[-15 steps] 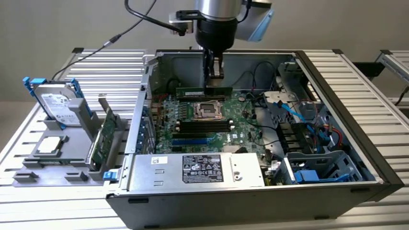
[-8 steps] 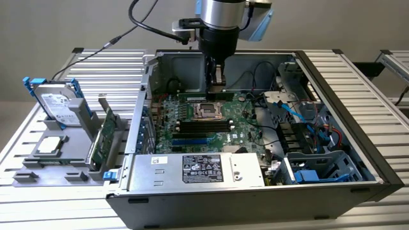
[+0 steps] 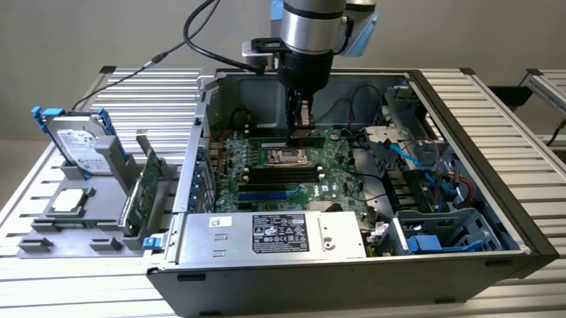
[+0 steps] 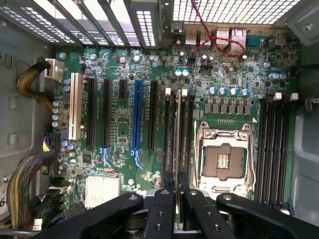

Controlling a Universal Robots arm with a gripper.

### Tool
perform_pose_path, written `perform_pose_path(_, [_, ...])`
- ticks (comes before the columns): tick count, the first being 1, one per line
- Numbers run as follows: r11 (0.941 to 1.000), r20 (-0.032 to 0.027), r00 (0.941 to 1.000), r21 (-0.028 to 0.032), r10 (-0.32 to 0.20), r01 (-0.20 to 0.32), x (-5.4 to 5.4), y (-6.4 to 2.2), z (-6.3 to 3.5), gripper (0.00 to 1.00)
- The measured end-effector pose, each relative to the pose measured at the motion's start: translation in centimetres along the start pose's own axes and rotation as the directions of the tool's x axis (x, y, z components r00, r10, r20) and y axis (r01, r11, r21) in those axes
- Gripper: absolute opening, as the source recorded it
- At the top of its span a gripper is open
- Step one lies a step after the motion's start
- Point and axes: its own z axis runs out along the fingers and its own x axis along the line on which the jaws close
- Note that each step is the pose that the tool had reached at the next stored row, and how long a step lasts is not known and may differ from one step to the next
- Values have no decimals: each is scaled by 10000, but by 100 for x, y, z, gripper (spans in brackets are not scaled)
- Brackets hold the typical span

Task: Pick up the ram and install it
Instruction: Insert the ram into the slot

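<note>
1. Now the gripper (image 4: 177, 180) is down inside the computer case (image 3: 495, 199); its fingers (image 4: 169, 191) pinch the ram (image 4: 178, 129).
2. The ram stands on its edge along the black slots (image 4: 167, 124) beside the socket (image 4: 224, 159) on the motherboard (image 4: 119, 114).

Open computer case (image 3: 354, 291), hard drive (image 3: 78, 147)

The ram (image 4: 177, 144), clamped in the tool (image 4: 176, 175), stands over memory slots (image 4: 188, 134) on the motherboard (image 4: 119, 114), CPU socket (image 4: 224, 159) just beside.

Motherboard (image 4: 124, 129) is green with black slots, plus one blue slot (image 4: 137, 117) and one white slot (image 4: 76, 107). Gripper (image 4: 177, 178) is black and the ram (image 3: 270, 141) green. Hard drive (image 3: 79, 142) is silver with blue rails, and the table (image 3: 495, 112) is ribbed silver.
</note>
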Motion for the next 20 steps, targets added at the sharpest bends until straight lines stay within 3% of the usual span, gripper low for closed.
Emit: perform_pose_path(20, [10000,-1,10000,-20,0,0,-7,-19,360,14])
